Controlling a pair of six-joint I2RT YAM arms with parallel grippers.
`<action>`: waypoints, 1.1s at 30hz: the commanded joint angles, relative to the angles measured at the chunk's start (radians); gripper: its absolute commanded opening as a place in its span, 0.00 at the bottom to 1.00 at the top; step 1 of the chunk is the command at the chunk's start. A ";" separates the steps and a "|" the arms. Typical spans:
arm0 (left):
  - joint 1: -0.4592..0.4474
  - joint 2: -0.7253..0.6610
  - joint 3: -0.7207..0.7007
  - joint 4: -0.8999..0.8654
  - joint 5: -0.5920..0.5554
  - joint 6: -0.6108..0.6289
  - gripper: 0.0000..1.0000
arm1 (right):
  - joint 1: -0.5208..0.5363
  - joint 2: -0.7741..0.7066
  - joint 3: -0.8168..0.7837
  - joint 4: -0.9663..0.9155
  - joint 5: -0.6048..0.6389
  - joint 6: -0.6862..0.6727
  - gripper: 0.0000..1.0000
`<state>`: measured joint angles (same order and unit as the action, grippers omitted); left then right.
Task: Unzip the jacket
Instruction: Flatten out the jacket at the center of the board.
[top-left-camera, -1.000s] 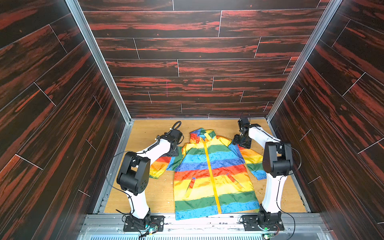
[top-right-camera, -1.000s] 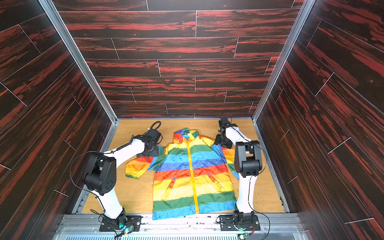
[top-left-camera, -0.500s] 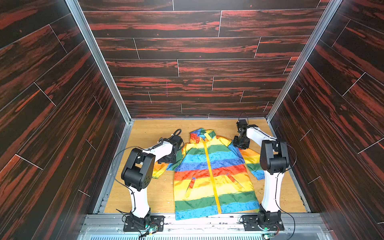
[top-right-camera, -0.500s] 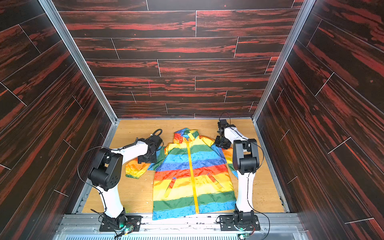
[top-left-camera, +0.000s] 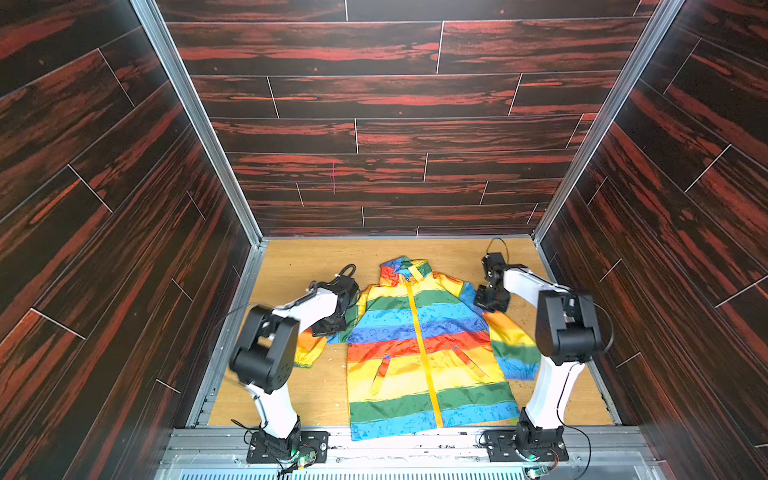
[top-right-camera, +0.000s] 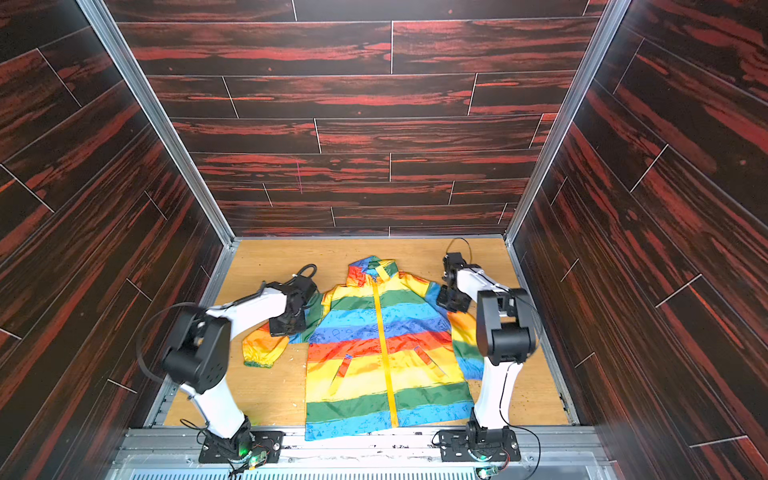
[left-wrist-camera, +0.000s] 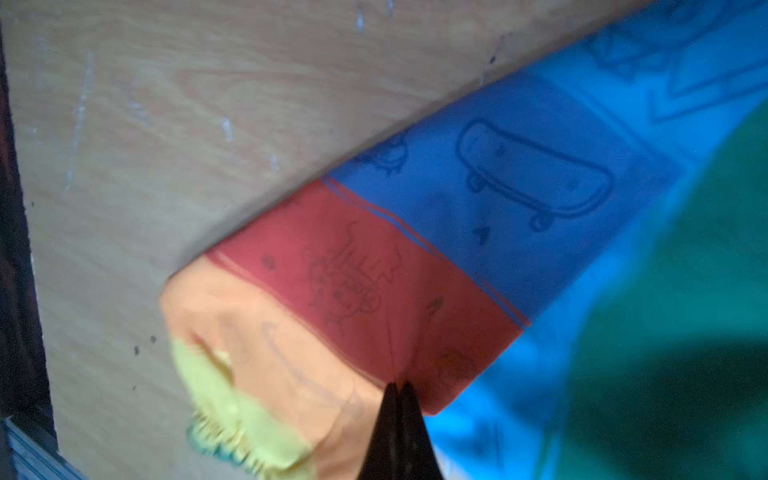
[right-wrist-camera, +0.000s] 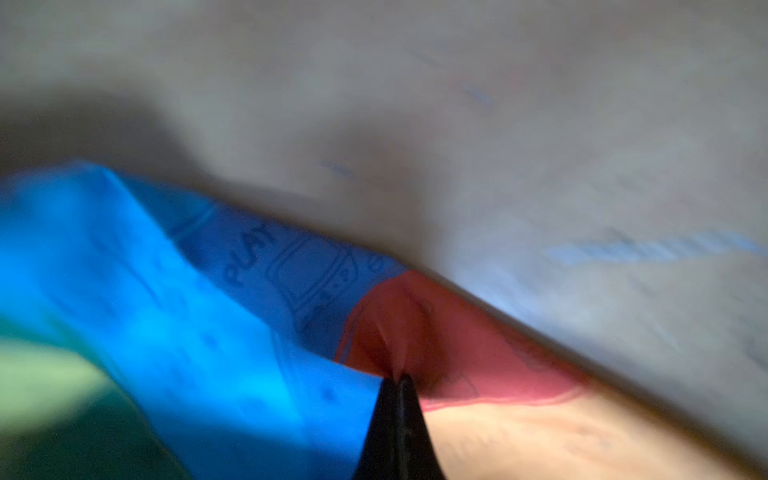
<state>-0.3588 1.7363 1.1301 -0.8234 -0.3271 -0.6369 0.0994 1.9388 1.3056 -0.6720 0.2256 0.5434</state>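
Observation:
The rainbow-striped jacket (top-left-camera: 419, 332) (top-right-camera: 382, 332) lies flat on its back, hood toward the far wall. Its yellow zipper (top-left-camera: 422, 340) runs closed down the front. My left gripper (top-left-camera: 328, 328) (top-right-camera: 286, 328) is down on the jacket's right sleeve. In the left wrist view its jaws (left-wrist-camera: 398, 386) are shut, pinching puckered red fabric of that sleeve (left-wrist-camera: 374, 282). My right gripper (top-left-camera: 490, 301) (top-right-camera: 453, 301) sits on the other sleeve near the shoulder. Its jaws (right-wrist-camera: 395, 380) are shut too, with red sleeve cloth (right-wrist-camera: 415, 328) gathered at their tip.
The jacket rests on a light wooden floor (top-left-camera: 316, 266) boxed in by dark red-streaked walls on three sides. A metal rail (top-left-camera: 415, 440) carrying both arm bases runs along the front edge. The jacket's hem reaches onto that rail.
Both grippers have gone from open to shut, each pinching a sleeve. The left arm has swung nearer and lowered onto its sleeve; the right gripper has dropped slightly.

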 joint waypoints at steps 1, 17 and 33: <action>0.003 -0.120 -0.045 -0.092 0.068 -0.025 0.00 | -0.060 -0.125 -0.098 -0.001 0.042 0.043 0.00; 0.134 0.112 0.352 -0.401 -0.455 0.186 0.36 | -0.134 -0.178 -0.201 0.090 -0.055 0.018 0.00; -0.109 -0.138 0.134 -0.367 0.005 -0.004 0.63 | -0.102 -0.241 -0.213 0.164 -0.137 -0.008 0.56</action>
<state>-0.3721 1.6016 1.3975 -1.1355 -0.4377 -0.5068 -0.0154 1.7618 1.1080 -0.5243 0.0921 0.5320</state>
